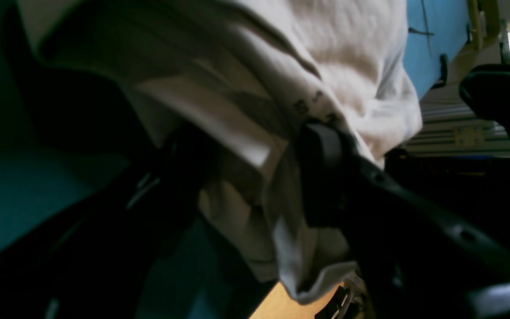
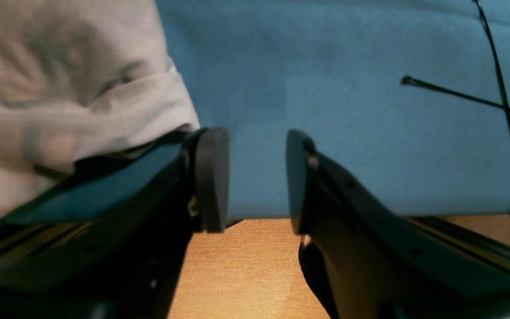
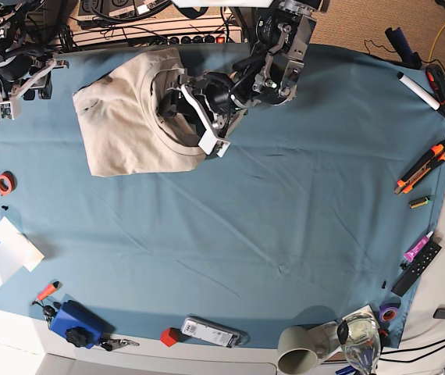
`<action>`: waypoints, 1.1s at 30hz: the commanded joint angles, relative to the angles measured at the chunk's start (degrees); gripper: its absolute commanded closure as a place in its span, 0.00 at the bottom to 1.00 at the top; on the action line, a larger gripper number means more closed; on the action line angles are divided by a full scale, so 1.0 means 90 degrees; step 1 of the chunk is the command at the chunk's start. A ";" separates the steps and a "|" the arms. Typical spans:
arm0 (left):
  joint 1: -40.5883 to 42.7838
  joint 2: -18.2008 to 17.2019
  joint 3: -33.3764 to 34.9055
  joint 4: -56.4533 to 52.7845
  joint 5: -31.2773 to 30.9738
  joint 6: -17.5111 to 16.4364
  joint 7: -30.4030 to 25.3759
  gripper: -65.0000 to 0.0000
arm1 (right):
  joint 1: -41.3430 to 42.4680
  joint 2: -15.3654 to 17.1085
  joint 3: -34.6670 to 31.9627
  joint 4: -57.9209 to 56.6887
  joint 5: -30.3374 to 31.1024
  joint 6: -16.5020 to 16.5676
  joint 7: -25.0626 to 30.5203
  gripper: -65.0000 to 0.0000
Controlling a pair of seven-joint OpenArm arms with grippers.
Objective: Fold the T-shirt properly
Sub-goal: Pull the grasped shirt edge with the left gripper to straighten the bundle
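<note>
Beige T-shirt (image 3: 125, 125) bunched into a rough folded slab on the teal table cloth (image 3: 285, 219), right under and around the left gripper (image 3: 177, 101). Closing on a fold of the shirt (image 1: 255, 146) there: in the left wrist view, cloth between the 2 fingers (image 1: 321, 150), small dark print on the fabric just above the pad, more shirt draped up and over the top. Looks like the grab is near the collar opening, though hard to be sure from the overhead shot.

Right gripper (image 2: 257, 177) off at the far corner of the table cloth (image 2: 348, 88), well apart from the left one. Open about a pad's gap, nothing between the fingers (image 2: 213, 177), just teal cloth and bare wood beyond. Shirt edge (image 2: 60, 97) lying just beside its 1 finger, maybe brushing it, can't tell. 2 crossed black cable ties (image 2: 498, 102) on the cloth off to the other side.
</note>
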 commanded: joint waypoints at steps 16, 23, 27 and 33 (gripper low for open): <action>-0.0430 0.0159 0.0617 0.0036 0.0406 -0.0474 -0.0029 1.00 | -0.0015 0.0107 0.0051 0.0087 0.0041 0.0015 0.0172 0.66; -0.0843 0.0159 0.0617 0.0036 0.0478 -0.0474 0.0386 1.00 | -0.0015 0.0107 0.0051 0.0087 0.0041 0.0015 0.0245 0.66; -0.1103 0.0159 0.0617 0.0036 0.0617 -0.0882 0.0466 1.00 | -0.0015 0.0109 0.0051 0.0087 0.0039 0.0015 0.0328 0.66; -0.1496 0.0159 0.0619 0.0036 0.0617 -0.1132 0.0602 1.00 | -0.0015 0.0107 0.0051 0.0087 0.0041 0.0015 0.0661 0.66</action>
